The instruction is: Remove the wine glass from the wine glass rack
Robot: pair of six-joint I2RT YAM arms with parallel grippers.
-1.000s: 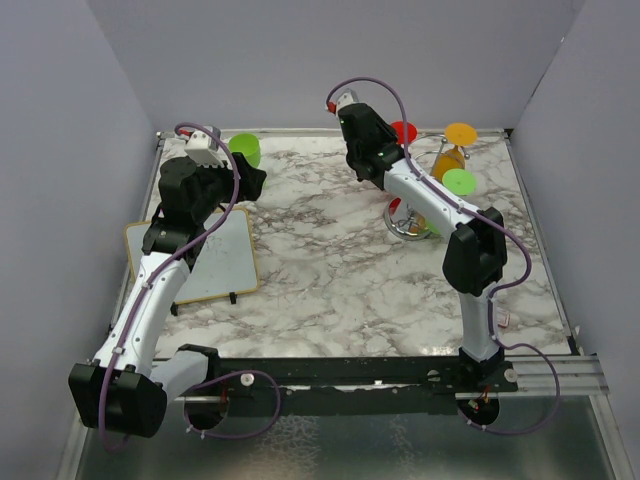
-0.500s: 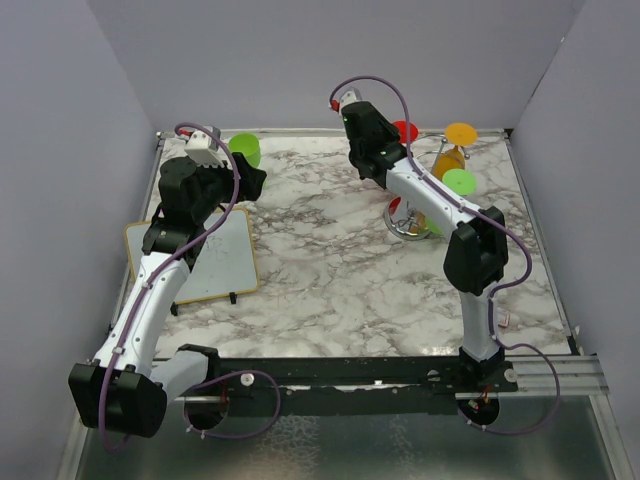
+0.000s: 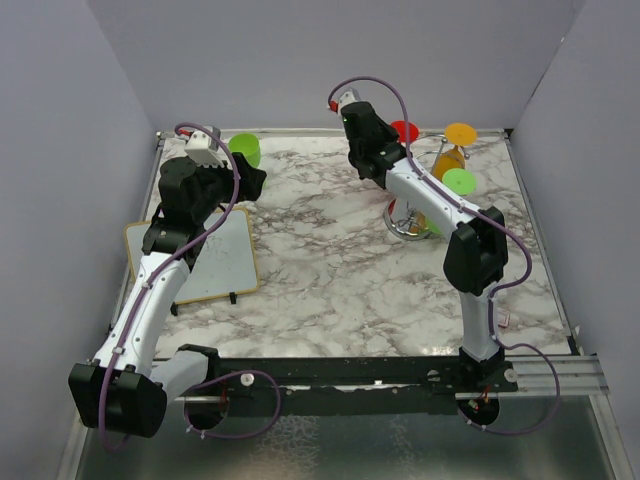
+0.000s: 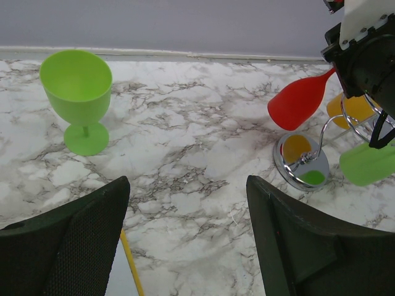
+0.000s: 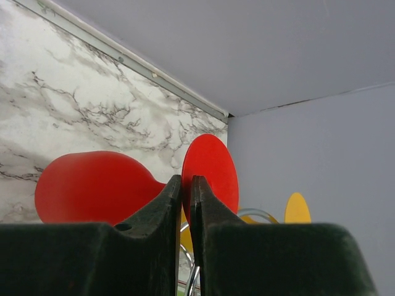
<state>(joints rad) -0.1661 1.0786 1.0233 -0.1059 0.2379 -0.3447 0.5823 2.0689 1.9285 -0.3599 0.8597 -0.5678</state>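
The right pincer (image 5: 186, 184) is pinched on the stem of the red wine glass (image 5: 99, 185), which hangs tilted above the worktop (image 4: 185, 123) beside the wine glass rack (image 4: 300, 161), while the left pincer (image 4: 187, 185) gapes wide, empty.

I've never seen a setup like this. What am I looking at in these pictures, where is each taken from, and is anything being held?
Two robot arms are bolted to a table. One picture looks down from above; the other two come from a camera on each wrist. The left gripper is open, facing an upright green wine glass. The right gripper is shut on the stem of a red wine glass beside the silver rack, where an orange glass and a second green glass hang. A white board lies on the left.
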